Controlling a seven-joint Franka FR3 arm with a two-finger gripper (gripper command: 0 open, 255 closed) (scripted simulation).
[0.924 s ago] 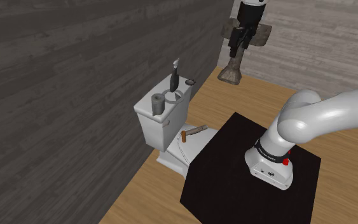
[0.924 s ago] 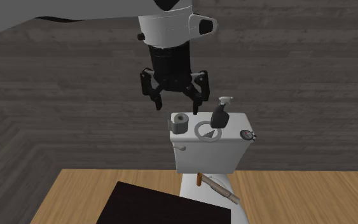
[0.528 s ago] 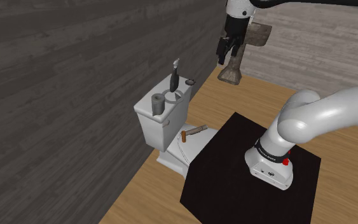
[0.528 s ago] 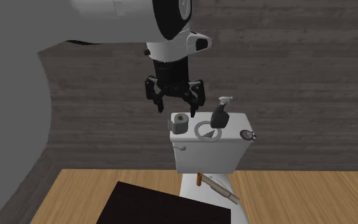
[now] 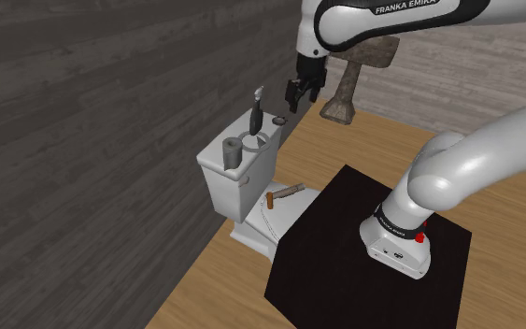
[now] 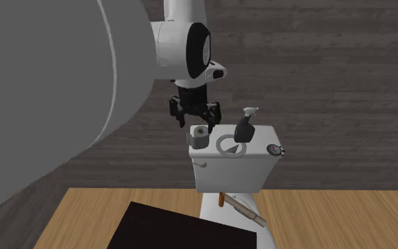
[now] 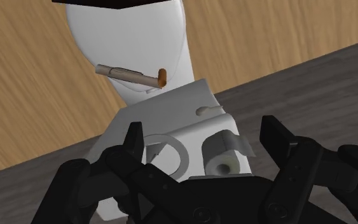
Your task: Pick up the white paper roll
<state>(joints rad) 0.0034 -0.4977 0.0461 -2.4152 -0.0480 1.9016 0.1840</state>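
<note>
The jaws stand wide apart, holding nothing, and hang above the toilet tank on the end of the arm - high enough that none of the things on the tank lid are touched. Seen along them in the wrist view, the greyish-white paper roll lies in the gap between them, nearer one finger than the other, so the approach looks roughly lined up but probably wants a small sideways correction before the descent.

The roll appears to stand on end at one end of the tank lid, core hole up, a loose flap of paper hanging off its side. That spot helps: on its outer side the lid ends and there is open air for a finger to pass. On its inner side a pale ring lies flat just beside it - the tighter gap. Farther along the lid stand a dark spray bottle and a small round thing, both well clear of the roll.

Beyond the tank, a slim tool with a brown end rests on the toilet lid, above the wooden floor. The dark plank wall runs close behind the tank, limiting room on that side.
</note>
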